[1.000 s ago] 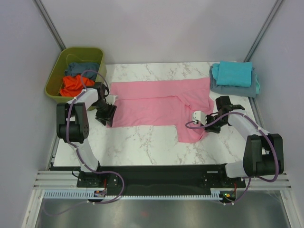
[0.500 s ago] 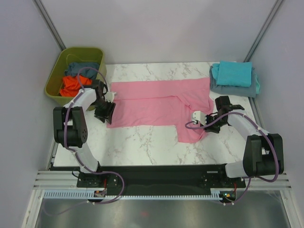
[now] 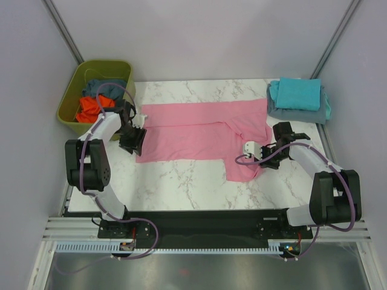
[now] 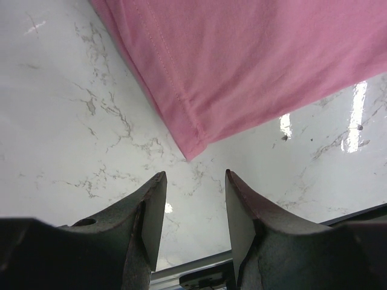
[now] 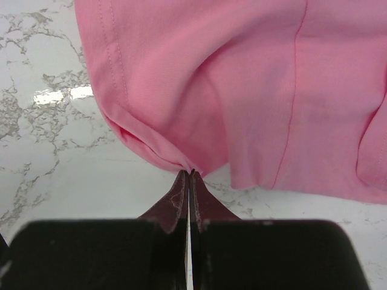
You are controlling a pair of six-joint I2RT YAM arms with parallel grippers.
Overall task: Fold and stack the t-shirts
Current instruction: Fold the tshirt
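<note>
A light pink t-shirt (image 3: 193, 133) lies spread across the marble table, one part hanging toward the front right. My left gripper (image 3: 134, 145) hovers at its left edge. In the left wrist view that gripper (image 4: 195, 175) is open and empty, just short of the pink t-shirt's (image 4: 254, 66) corner. My right gripper (image 3: 261, 160) sits at the shirt's right front. In the right wrist view it (image 5: 191, 173) is shut, pinching a fold of the pink t-shirt's (image 5: 242, 78) edge. A folded turquoise t-shirt (image 3: 296, 93) rests on a slate blue one (image 3: 284, 113) at the back right.
An olive-green tub (image 3: 69, 112) stands on the table's back left corner, holding an orange t-shirt (image 3: 91, 107) and a slate blue one (image 3: 100, 87). Grey walls close in on both sides. Bare marble (image 3: 181, 181) runs along the front.
My left arm has risen a little, its gripper still open. The right gripper holds its pinch and has barely shifted.
</note>
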